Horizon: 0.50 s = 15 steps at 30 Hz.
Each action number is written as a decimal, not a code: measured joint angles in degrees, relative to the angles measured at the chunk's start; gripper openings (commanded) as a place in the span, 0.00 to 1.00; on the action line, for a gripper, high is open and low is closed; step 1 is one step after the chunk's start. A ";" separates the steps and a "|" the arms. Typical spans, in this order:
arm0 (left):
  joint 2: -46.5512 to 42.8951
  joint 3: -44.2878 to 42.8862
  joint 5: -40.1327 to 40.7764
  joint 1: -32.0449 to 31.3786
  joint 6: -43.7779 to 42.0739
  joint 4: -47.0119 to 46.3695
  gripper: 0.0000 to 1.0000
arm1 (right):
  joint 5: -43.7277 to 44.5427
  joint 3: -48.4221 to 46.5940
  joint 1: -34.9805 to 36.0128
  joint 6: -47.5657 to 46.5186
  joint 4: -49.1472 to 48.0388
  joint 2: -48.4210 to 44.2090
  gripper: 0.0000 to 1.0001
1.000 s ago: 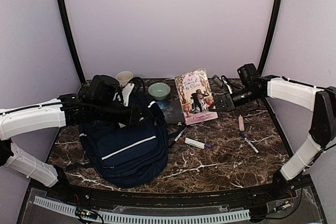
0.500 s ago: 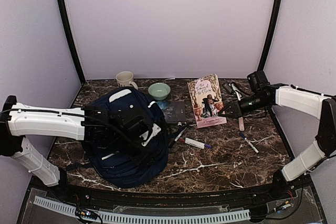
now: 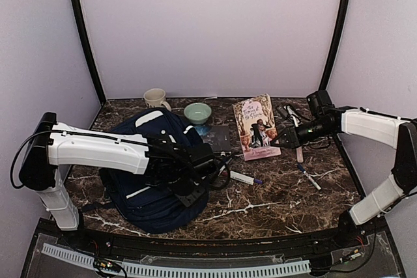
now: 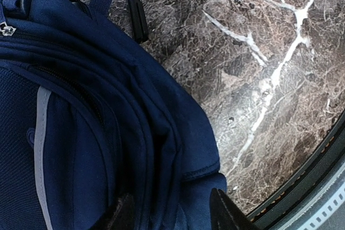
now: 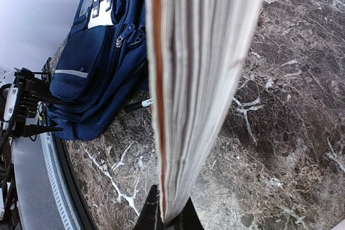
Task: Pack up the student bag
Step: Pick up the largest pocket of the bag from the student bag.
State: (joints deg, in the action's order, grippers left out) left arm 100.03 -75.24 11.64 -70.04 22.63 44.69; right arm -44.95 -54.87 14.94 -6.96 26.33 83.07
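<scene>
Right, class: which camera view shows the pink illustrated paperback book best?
The top external view: the pink illustrated paperback book shows nearly its whole cover there. The right wrist view shows only its page edges, close up; the left wrist view misses it.

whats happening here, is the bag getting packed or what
Two robot arms are working on packing a large navy-blue fabric backpack that lies on the dark marble table. The right end effector is shut on the edge of a pink illustrated paperback book, holding it tilted up to the bag's right. The left end effector hangs open over the bag's near right edge. A white marker pen lies loose between them.
</scene>
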 measured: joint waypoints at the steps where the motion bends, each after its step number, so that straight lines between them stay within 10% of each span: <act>1: 0.59 -0.39 0.59 0.02 0.15 0.48 0.51 | -0.02 0.00 0.00 0.02 -0.15 0.00 0.00; 15: 7.58 -3.50 3.72 -0.26 0.20 2.78 0.33 | 0.00 0.00 0.00 0.44 -1.05 0.00 0.00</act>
State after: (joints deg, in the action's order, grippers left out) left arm 107.61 -78.74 15.35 -70.30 22.83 47.46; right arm -44.95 -54.87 14.94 -6.52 25.28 83.07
